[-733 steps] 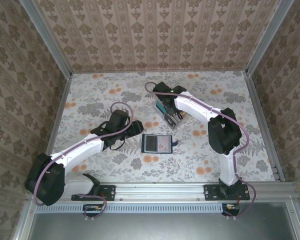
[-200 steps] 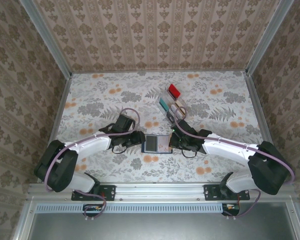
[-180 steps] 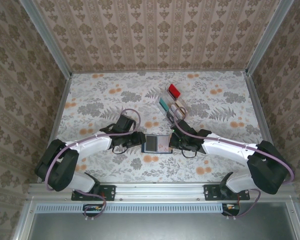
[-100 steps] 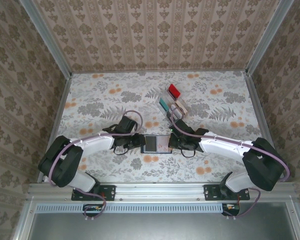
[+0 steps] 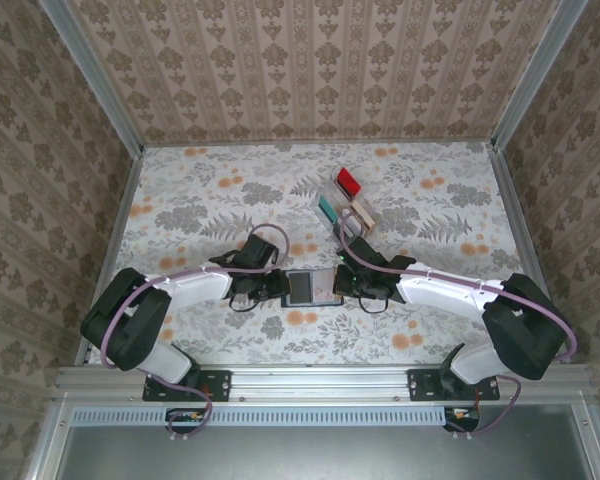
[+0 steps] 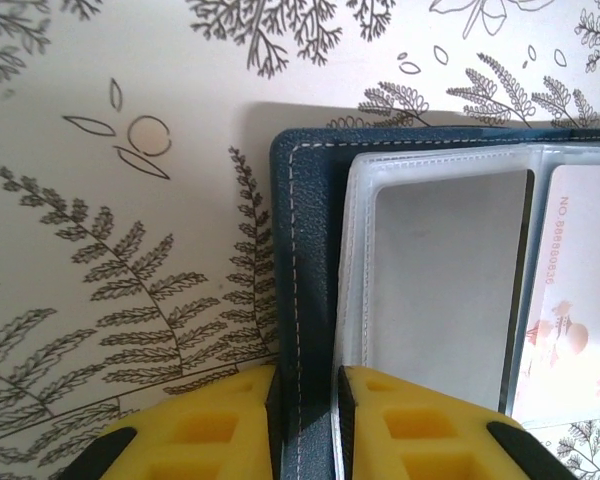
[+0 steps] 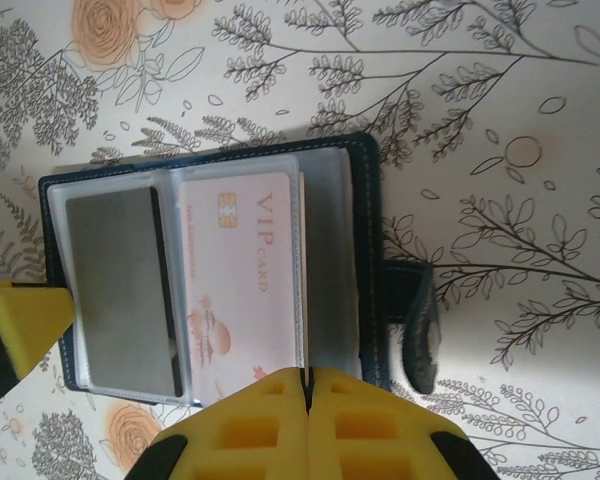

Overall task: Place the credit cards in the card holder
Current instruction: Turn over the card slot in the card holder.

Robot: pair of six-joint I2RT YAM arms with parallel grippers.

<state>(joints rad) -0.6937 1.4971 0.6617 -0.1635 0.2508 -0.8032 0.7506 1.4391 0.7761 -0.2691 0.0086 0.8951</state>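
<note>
Card holder (image 5: 313,288) is laid open | left gripper (image 6: 305,400) set astride its left border, grip cannot be told | right gripper (image 7: 306,385) pressed together on its right side

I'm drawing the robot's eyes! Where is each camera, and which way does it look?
Top: high behind the arms, looking down on the table; both arms, left gripper, right gripper.
Left wrist: on the left arm, looking down at the holder's edge; yellow fingers.
Right wrist: on the right arm, looking down at the holder; shut fingers.
Both wrists share the holder, grey card, pink card.
</note>
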